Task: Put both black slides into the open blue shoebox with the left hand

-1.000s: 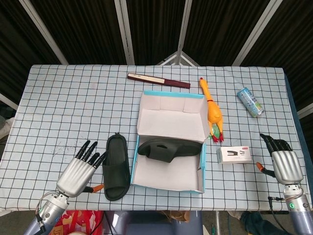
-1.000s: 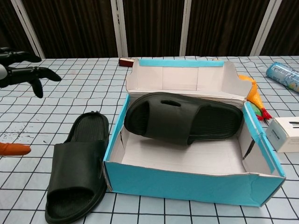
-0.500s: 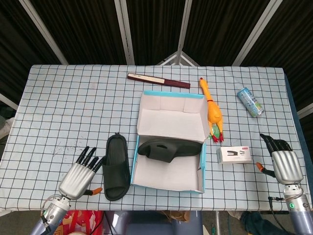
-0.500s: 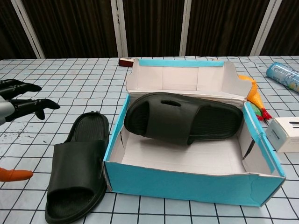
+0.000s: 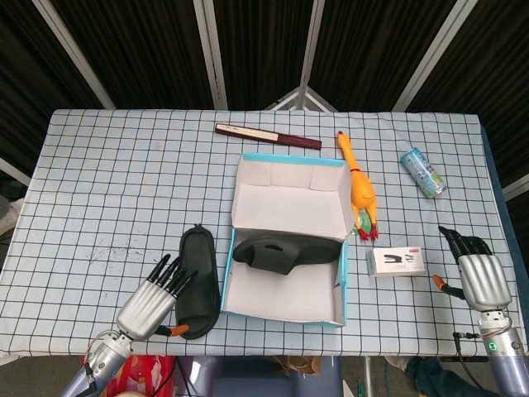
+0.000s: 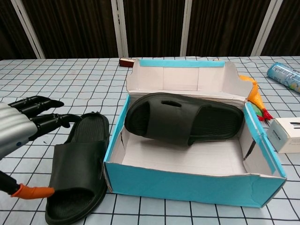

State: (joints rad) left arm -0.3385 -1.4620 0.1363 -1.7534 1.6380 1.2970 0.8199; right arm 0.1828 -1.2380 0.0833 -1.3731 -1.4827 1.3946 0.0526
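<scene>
One black slide (image 5: 285,251) (image 6: 183,117) lies tilted inside the open blue shoebox (image 5: 283,315) (image 6: 197,186), leaning against the box's back. The second black slide (image 5: 198,281) (image 6: 77,172) lies flat on the table just left of the box. My left hand (image 5: 157,300) (image 6: 21,129) hovers at that slide's near left edge, fingers spread and holding nothing, its orange-tipped thumb low beside the slide's toe end. At the table's near right edge my right hand (image 5: 478,273) is open and holds nothing, beside a white stapler box.
A yellow rubber chicken (image 5: 359,190) lies right of the box, a white stapler box (image 5: 397,261) near the right hand, a drink can (image 5: 423,172) at far right, and a dark folded fan (image 5: 267,136) behind the box.
My left hand has drawn back toward the near edge and shifted right, closing in on the loose slide's near left side. The slides, box and right hand have not moved.
</scene>
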